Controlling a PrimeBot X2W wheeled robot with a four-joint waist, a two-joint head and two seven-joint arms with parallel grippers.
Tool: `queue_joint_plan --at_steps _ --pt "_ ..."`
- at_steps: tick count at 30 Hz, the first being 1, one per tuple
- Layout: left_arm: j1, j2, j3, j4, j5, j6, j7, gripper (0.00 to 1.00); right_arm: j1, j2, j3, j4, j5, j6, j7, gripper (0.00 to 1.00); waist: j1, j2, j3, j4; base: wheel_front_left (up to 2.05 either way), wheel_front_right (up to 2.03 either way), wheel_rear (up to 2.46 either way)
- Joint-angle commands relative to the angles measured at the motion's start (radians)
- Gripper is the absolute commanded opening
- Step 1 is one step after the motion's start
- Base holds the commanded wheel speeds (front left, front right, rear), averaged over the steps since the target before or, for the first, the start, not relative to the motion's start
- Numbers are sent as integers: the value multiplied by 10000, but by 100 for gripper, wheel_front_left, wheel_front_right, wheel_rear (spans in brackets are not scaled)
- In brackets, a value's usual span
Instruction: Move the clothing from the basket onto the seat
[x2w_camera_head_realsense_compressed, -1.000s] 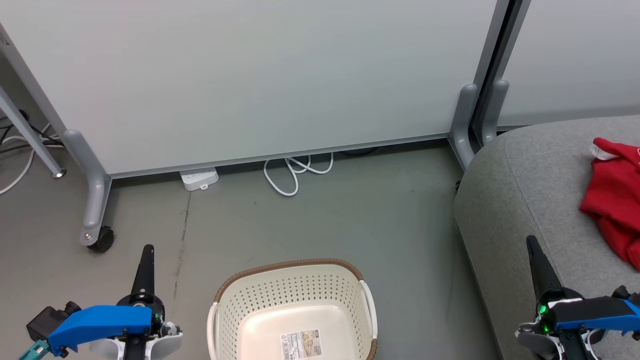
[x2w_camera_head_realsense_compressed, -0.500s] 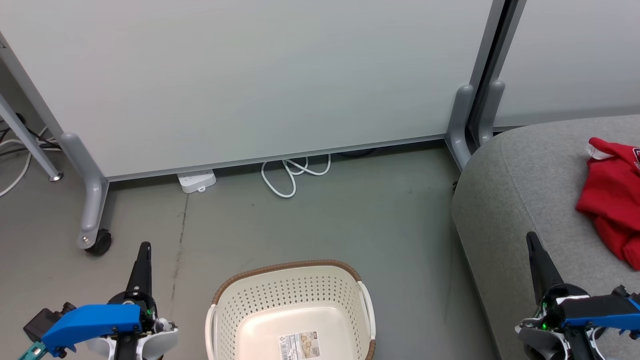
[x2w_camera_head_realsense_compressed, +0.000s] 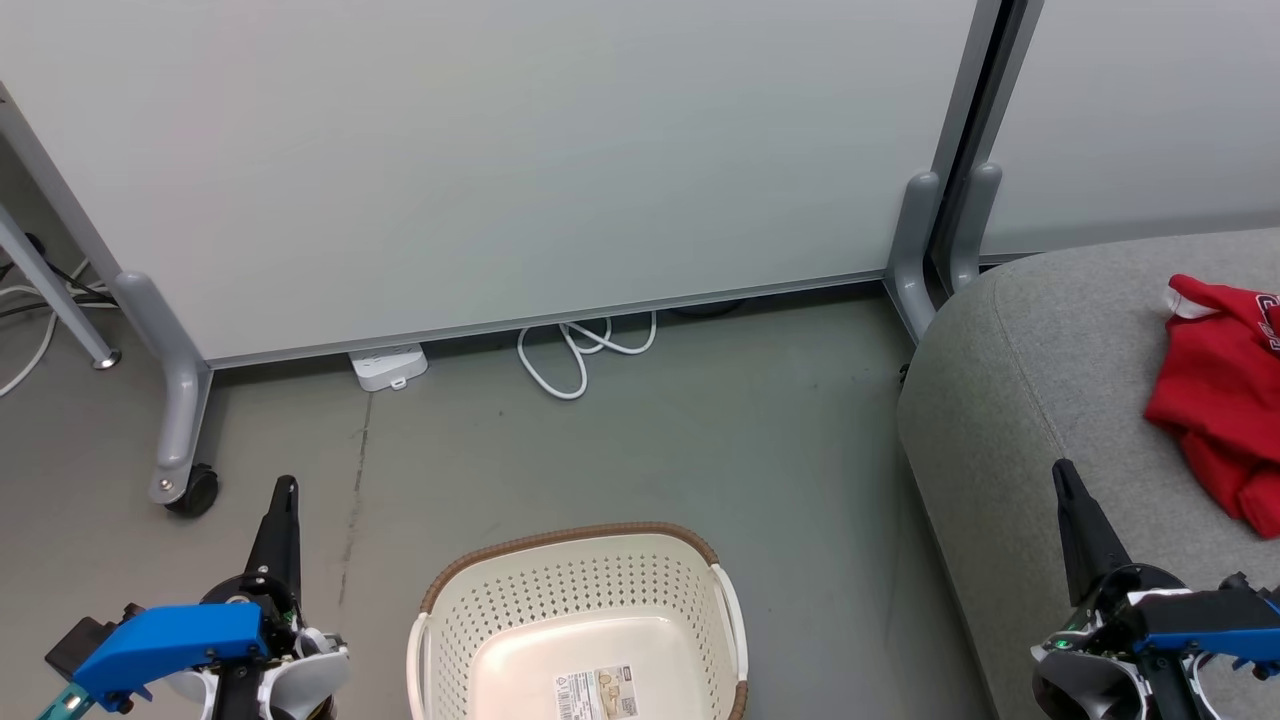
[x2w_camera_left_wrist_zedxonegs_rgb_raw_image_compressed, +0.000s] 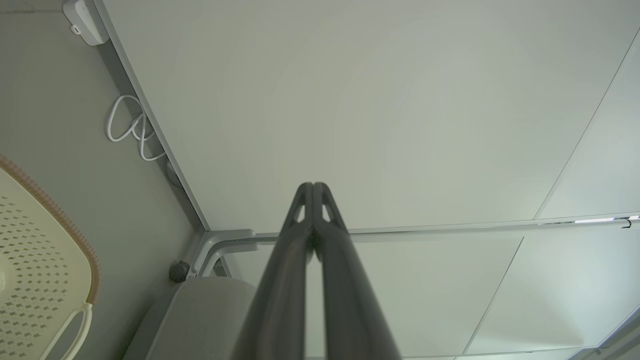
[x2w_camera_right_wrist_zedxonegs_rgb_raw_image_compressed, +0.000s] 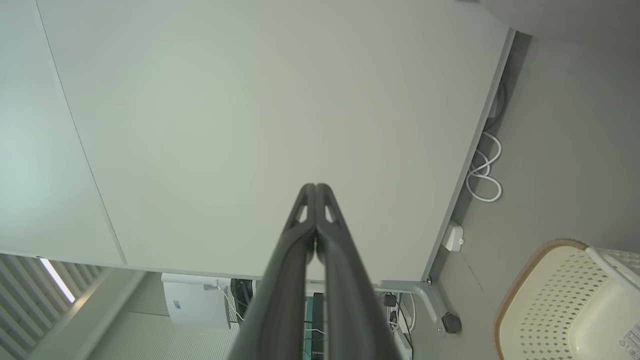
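At lower left, head view: left gripper (x2w_camera_head_realsense_compressed: 285, 488) over bare floor (x2w_camera_head_realsense_compressed: 620, 440), fingers pressed together, nothing between them. (K.)

Anything changed in the last second? (M.)

The whole head picture slid slightly leftward. Partition (x2w_camera_head_realsense_compressed: 500, 150), basket and seat shifted together, so the camera turned and the things did not move. Both grippers stayed closed and empty. (K.)

Basket? (M.)

Bottom centre: basket (x2w_camera_head_realsense_compressed: 570, 533) on the floor between the grippers, near edge cut off by the frame. The visible base is bare apart from a sticker (x2w_camera_head_realsense_compressed: 597, 690). No red in it. (K.)

Right side? (M.)

Seat (x2w_camera_head_realsense_compressed: 1020, 400) stands right of the basket, apart from it. Right gripper (x2w_camera_head_realsense_compressed: 1062, 472) shows against the seat's near part, fingers together, holding nothing. Clothing (x2w_camera_head_realsense_compressed: 1215, 400) lies crumpled on the seat at far right, partly out of frame, well apart from that gripper. (K.)

Meaning for the task? (M.)

Judgement: the transfer looks done, as far as the basket shows. The turn brings a little more seat into view. No pick is pending unless the hidden strip of basket holds something. (K.)
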Motion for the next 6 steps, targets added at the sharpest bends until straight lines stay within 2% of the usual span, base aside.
queue_joint_plan --at_steps 1,6 --pt "-143 28 82 -71 -188 -109 65 0 -133 -54 -29 -35 242 4 85 0 -1 0 -5 -9 0 0 0" --pt "-153 19 134 -85 -514 -103 156 0 -147 -56 -42 -45 574 4 174 0 -1 0 -21 -36 0 0 0"
